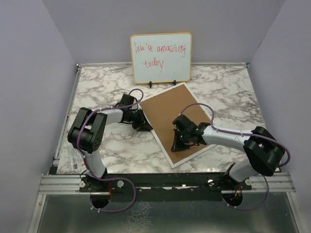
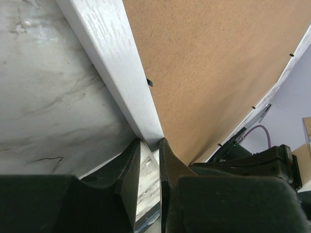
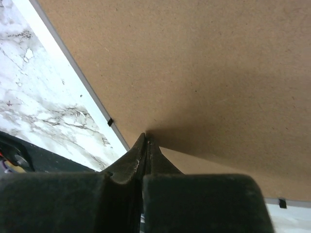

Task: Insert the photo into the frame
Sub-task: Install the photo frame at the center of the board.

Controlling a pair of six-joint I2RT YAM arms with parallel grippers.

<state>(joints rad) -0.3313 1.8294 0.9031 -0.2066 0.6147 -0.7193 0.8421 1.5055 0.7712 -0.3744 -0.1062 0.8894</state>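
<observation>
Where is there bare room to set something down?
Bare marble right of the frame, out to the table edge, and far left beside the whiteboard. Crowded along the frame's left rim at the left gripper and its near end under the right gripper.

We see soft, even overhead light in the top view, with faint shadows beneath the arms on the table [image 1: 228, 92]. In the wrist views the white rim of the frame [image 2: 116, 73] is bright, the near fingers [image 2: 127, 170] blur, and a shadow pools around the right gripper [image 3: 146, 137].

White arms [image 1: 112, 115], black joints [image 1: 87, 132], purple cables [image 2: 260, 126], black end effectors [image 2: 150, 143] [image 3: 146, 138]
</observation>
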